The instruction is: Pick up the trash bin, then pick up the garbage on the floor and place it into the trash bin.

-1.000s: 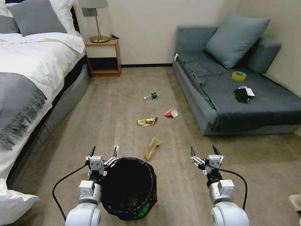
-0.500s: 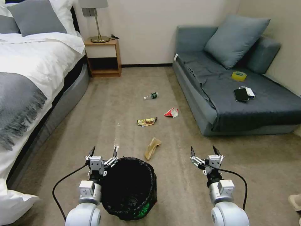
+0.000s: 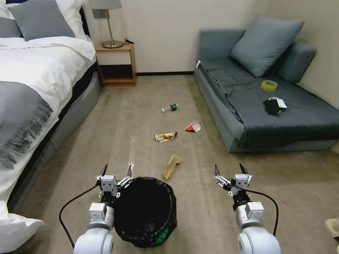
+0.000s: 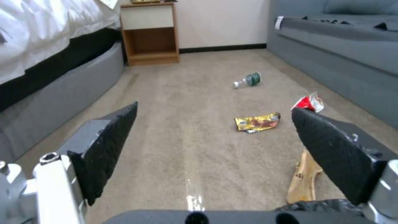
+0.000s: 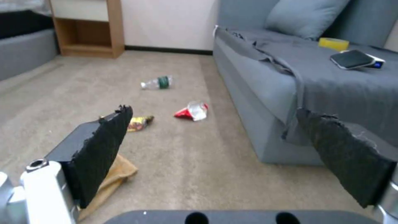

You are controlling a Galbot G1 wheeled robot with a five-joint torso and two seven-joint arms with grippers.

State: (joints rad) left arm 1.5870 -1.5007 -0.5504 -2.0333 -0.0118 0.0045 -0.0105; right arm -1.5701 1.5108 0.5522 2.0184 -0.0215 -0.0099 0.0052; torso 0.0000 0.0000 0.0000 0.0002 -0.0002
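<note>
Black-bagged small round trash bin (image 3: 146,211) sits on the beige carpet floor (image 3: 141,116) at the near edge of the head view, just beside the left tool (image 3: 115,170); the tool's inner finger is at the bin rim, contact unclear. Left tool jaws spread wide, nothing held. In the left wrist view a sliver of the bag's crinkled rim (image 4: 327,206) shows under the inner finger (image 4: 338,154).

Right tool (image 3: 229,170) hangs over bare carpet to the right of the bin, well apart from it, jaws wide open, empty.

Garbage on the floor ahead, none in either tool:
- tan crumpled paper (image 3: 171,165), nearest, just beyond the bin rim; also seen at (image 4: 304,179) and (image 5: 110,182)
- shiny gold wrapper (image 3: 165,136), farther out
- red-and-white crushed packet (image 3: 193,126), right of the wrapper, near the grey sofa (image 3: 226,116) base
- tiny clear bottle with green label (image 3: 170,107), farthest, lying on its side mid-floor

On the sofa seat: yellow tape roll (image 3: 269,85) and a black phone (image 3: 271,106). White-sheeted bed (image 3: 39,70) along the left, wooden nightstand (image 3: 116,65) against the far wall.
</note>
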